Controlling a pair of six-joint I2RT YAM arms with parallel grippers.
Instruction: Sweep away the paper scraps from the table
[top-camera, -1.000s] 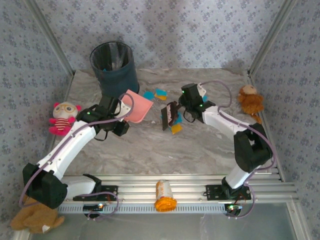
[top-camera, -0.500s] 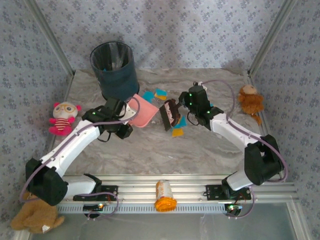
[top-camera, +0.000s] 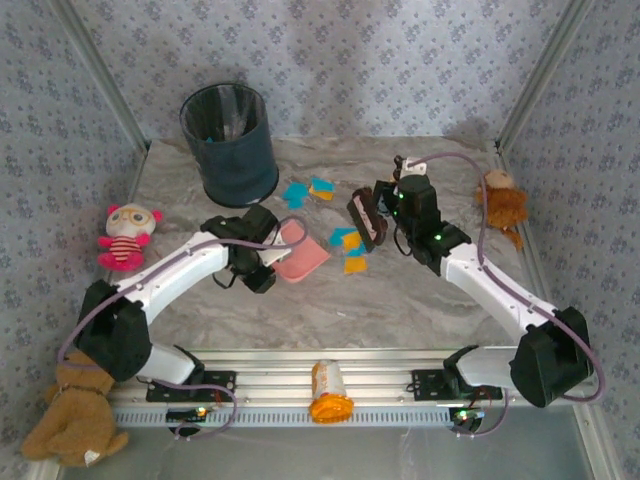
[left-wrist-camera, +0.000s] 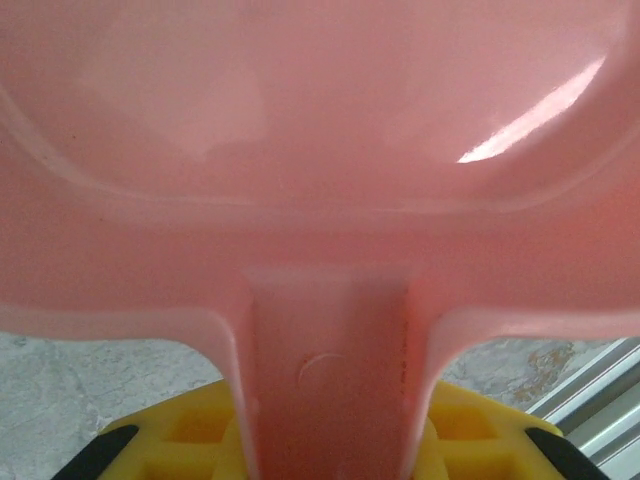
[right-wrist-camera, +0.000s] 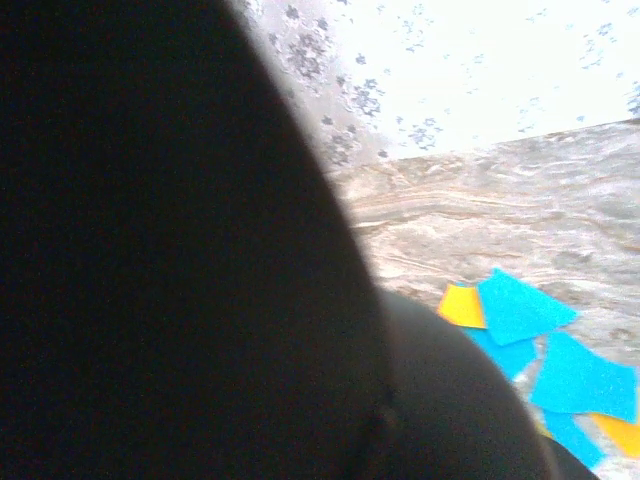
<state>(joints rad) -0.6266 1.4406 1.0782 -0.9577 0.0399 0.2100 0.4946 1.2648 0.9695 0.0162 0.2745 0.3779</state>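
Orange-yellow and turquoise paper scraps (top-camera: 350, 240) lie mid-table, with more scraps (top-camera: 308, 189) farther back; the right wrist view shows scraps (right-wrist-camera: 520, 306) at its right edge. My left gripper (top-camera: 262, 262) is shut on the handle of the pink dustpan (top-camera: 303, 256), whose pan points right toward the scraps. In the left wrist view the dustpan (left-wrist-camera: 320, 150) spreads across the top, its handle between the yellow fingers (left-wrist-camera: 170, 445). My right gripper (top-camera: 388, 215) is shut on a dark brush (top-camera: 364, 218), just right of the scraps. The brush (right-wrist-camera: 180, 250) blocks most of the right wrist view.
A dark bin (top-camera: 230, 140) stands at the back left of the table (top-camera: 420, 290). A pink plush doll (top-camera: 125, 236) sits at the left edge and a brown plush (top-camera: 500, 205) at the right. An orange bottle (top-camera: 328, 392) lies on the front rail.
The left arm has carried the dustpan right and nearer, bringing it down beside the scraps. The right arm has drawn the brush right and back, uncovering scraps it had stood over.
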